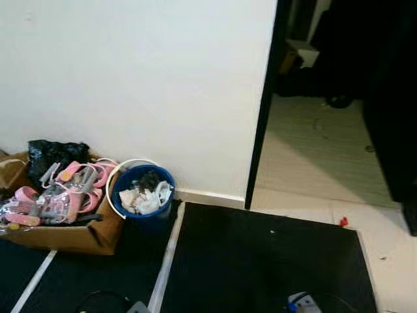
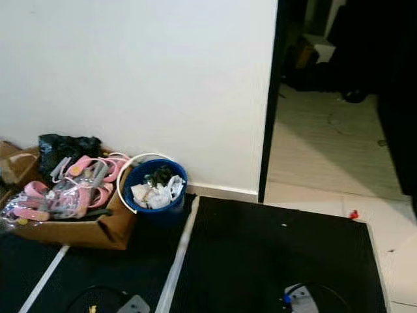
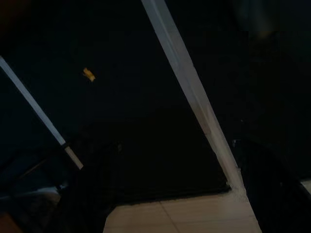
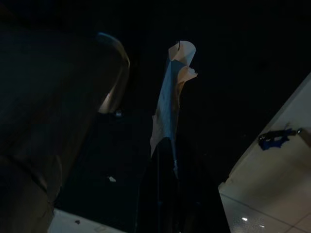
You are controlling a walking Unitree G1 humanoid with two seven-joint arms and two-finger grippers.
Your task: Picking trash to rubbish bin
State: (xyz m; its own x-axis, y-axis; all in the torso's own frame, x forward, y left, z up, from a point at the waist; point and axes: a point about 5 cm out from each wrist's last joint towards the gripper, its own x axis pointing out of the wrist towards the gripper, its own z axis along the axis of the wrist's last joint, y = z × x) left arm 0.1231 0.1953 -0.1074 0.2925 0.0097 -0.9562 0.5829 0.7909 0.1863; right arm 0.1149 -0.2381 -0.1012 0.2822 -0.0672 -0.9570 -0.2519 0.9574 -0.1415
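Note:
A blue rubbish bin (image 1: 144,194) with a white handle stands on the floor against the white wall, holding crumpled white paper and dark scraps. In the right wrist view a long, curled strip of pale paper (image 4: 170,97) sticks up from my right gripper (image 4: 146,126), which is shut on its lower end above the black mat. My left gripper (image 3: 180,165) hangs open over the black mat with nothing between its fingers. Both arms hang low, well back from the bin.
A cardboard box (image 1: 71,236) of pink and grey items stands left of the bin, with a black bag (image 1: 55,153) behind it. Black mats (image 1: 260,261) with white edging cover the floor. A dark doorway (image 1: 326,98) opens on the right. A small red scrap (image 1: 343,222) lies on the tiles.

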